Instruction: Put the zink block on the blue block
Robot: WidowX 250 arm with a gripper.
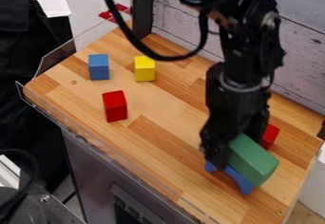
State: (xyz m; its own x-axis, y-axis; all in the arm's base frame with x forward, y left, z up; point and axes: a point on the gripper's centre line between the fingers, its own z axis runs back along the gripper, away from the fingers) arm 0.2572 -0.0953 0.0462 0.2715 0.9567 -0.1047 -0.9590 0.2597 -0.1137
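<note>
Green block (253,160) observed beside the fingers (217,153), above the blue arched block (241,179). Grip by the fingers cannot be determined.

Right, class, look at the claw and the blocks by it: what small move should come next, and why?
Probably a slight, straight rise with open fingers, leaving the green block on the blue piece: the green block already overlaps the blue piece, and the claw is right against it, but whether it rests fully there I cannot tell.
</note>
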